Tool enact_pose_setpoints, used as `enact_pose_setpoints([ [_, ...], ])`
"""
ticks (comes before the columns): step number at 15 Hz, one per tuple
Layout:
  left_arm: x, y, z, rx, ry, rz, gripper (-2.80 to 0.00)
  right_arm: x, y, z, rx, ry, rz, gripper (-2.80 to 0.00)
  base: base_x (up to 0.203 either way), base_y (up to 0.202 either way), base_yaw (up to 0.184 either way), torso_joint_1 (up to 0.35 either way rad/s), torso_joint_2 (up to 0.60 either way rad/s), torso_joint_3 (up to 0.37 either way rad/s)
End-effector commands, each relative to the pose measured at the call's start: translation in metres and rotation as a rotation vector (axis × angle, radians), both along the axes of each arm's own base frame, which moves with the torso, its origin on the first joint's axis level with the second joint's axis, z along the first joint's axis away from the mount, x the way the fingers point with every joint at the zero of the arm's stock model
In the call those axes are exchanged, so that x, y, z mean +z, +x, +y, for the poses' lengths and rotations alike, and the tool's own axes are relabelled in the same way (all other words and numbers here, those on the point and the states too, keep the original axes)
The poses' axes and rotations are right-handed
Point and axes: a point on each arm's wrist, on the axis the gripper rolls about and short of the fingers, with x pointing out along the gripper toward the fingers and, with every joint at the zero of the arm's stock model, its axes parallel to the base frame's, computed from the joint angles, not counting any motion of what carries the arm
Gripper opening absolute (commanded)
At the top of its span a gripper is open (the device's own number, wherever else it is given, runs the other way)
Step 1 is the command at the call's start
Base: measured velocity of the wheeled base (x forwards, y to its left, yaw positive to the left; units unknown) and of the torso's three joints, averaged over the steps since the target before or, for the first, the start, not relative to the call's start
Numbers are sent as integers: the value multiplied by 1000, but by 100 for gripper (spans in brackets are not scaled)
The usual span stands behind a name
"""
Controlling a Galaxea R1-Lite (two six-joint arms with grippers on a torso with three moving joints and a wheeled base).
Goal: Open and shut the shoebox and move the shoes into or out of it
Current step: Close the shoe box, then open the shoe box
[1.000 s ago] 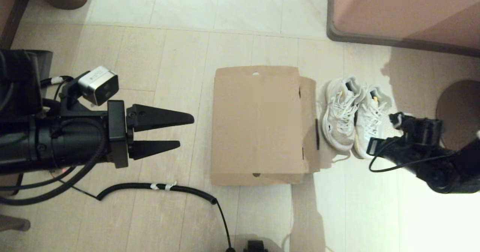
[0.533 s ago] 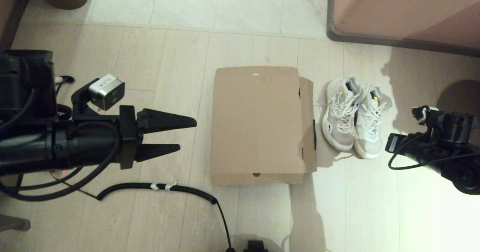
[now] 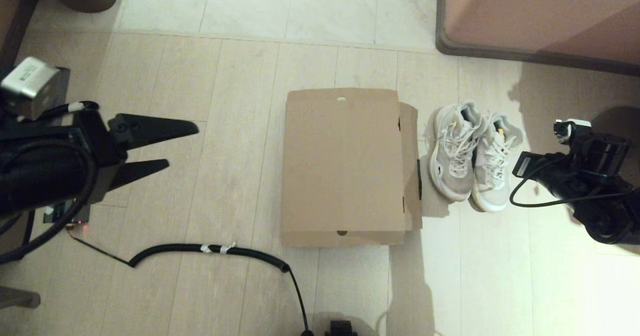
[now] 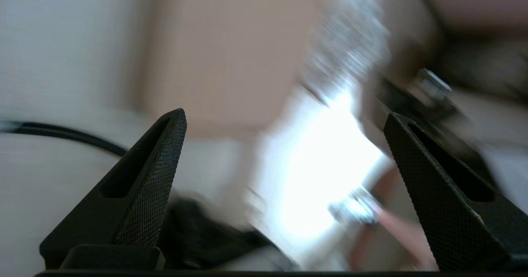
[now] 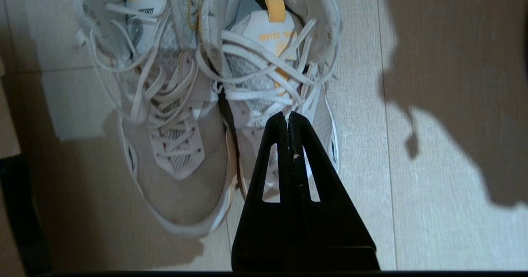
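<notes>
— Shoebox (image 3: 345, 166)?
— Lying flat on the floor (image 3: 240, 76), middle of the head view, lid down and closed, small notch at the far edge and another at the near edge. Flap edge with a dark strip along the side toward the robot's right.
— Shoes (image 3: 472, 156)?
— Standing side by side on the floor just beside that flap side, outside the box, toes toward the robot. Touching each other along their inner sides; white laces loose, yellowish tabs visible inside in the right wrist view (image 5: 222, 87).
— Left hand (image 3: 172, 148)?
— Hovering well apart from the box on its left, pointing toward it. Released: fingers spread wide with nothing between them, equally plain in the left wrist view (image 4: 284, 153).
— Right hand (image 5: 287, 118)?
— Clenched on nothing, tips pressed together, hanging above the shoe farther from the box. Arm seen just to the right of the pair in the head view.
— Anything else down there?
— Black coiled cable (image 3: 215, 250) on the floor near the box's near left corner.
</notes>
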Motion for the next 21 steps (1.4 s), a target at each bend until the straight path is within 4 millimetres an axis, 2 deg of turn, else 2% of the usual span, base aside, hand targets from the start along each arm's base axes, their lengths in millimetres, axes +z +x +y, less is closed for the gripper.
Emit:
enact_pose_setpoints([
  [1, 1, -27, 20, 144, 45, -61, 0, 18, -20, 4, 2, -11, -31, -280, 0, 0, 0, 0, 0, 0],
  [3, -16, -61, 32, 270, 162, -100, 0, 43, -62, 12, 6, -26, -76, -280, 0, 0, 0, 0, 0, 0],
  [5, -45, -103, 32, 316, 298, -151, 0, 62, -124, 23, 7, -39, -129, -280, 0, 0, 0, 0, 0, 0],
  [6, -63, -122, 31, 330, 365, -173, 0, 62, -157, 29, 5, -46, -137, -280, 0, 0, 0, 0, 0, 0],
  [9, -137, -160, 29, 388, 572, -138, 0, 36, -250, 45, 1, -82, -117, -280, 0, 0, 0, 0, 0, 0],
  [11, -179, -177, 29, 457, 694, -123, 0, 24, -299, 54, -8, -116, -127, -280, 0, 0, 0, 0, 0, 0],
  [12, -194, -179, 30, 485, 738, -96, 0, 15, -321, 58, -11, -141, -122, -280, 0, 0, 0, 0, 0, 0],
  [13, -198, -180, 31, 521, 784, -78, 0, 4, -341, 61, -15, -167, -132, -280, 0, 0, 0, 0, 0, 0],
  [15, -198, -179, 29, 452, 767, -100, 0, -16, -363, 65, -26, -193, -116, -280, 0, 0, 0, 0, 0, 0],
  [17, -208, -181, 27, 349, 738, -46, 0, -49, -368, 67, 32, -155, 104, -280, 0, 0, 0, 0, 0, 0],
  [18, -209, -181, 27, 338, 734, -43, 0, -60, -368, 67, 80, -131, 208, -280, 0, 0, 0, 0, 0, 0],
  [21, -209, -181, 27, 251, 731, -55, 0, -63, -366, 68, 287, -133, 260, -280, 0, 0, 0, 0, 0, 0],
])
